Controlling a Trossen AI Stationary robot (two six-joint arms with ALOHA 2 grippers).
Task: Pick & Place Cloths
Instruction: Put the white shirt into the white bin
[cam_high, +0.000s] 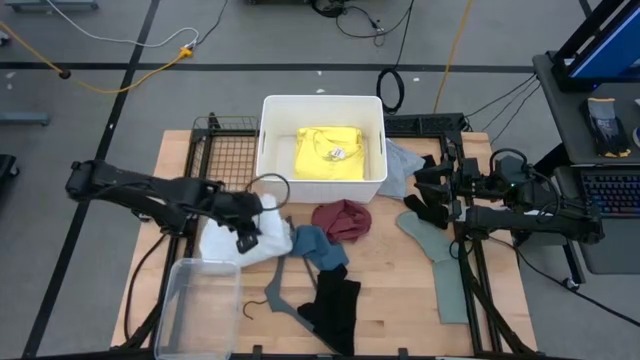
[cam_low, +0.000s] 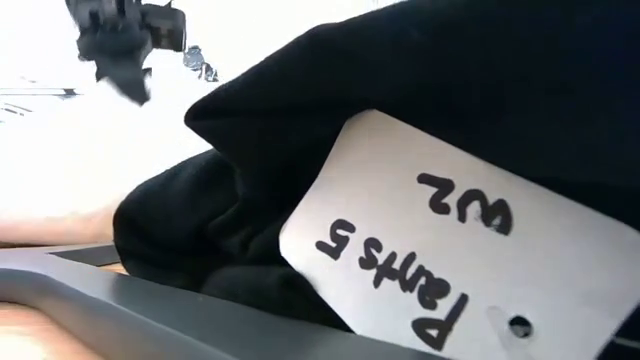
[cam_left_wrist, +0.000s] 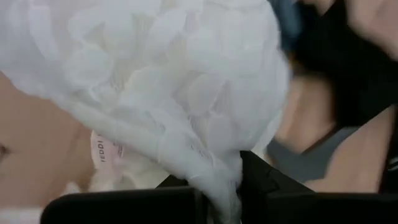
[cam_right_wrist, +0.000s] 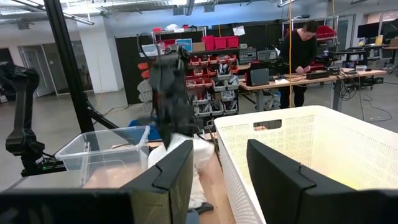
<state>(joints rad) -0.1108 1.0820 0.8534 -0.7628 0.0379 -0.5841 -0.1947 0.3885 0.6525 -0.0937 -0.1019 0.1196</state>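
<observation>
My left gripper (cam_high: 248, 228) is shut on the white cloth (cam_high: 232, 242), at the table's left between the clear bin and the white basket. The yellow cloth (cam_high: 328, 152) lies in the white basket (cam_high: 272, 108). The maroon cloth (cam_high: 342, 220), teal-blue cloth (cam_high: 314, 247) and black cloth (cam_high: 332, 308) lie mid-table. The sage-green cloth (cam_high: 442, 265) and pale grey cloth (cam_high: 404, 162) lie to the right. My right gripper (cam_right_wrist: 217, 180) is open and waits right of the basket, touching nothing. The black cloth (cam_low: 420, 70) with its paper tag (cam_low: 450, 250) fills the low view. My left gripper pinches a gathered bunch of the white cloth (cam_left_wrist: 217, 180) between its two fingers (cam_left_wrist: 267, 186), coming from above. Several layers seem bunched in the pinch. The cloth hangs below the fingers (cam_right_wrist: 183, 155), and its lower part spreads on the table (cam_high: 222, 248).
A clear plastic bin (cam_high: 200, 305) stands at the near left corner. A thin grey hanger (cam_high: 268, 297) lies beside the black cloth. A wire rack (cam_high: 225, 150) sits left of the basket. A person (cam_right_wrist: 303, 43) works at a bench far behind.
</observation>
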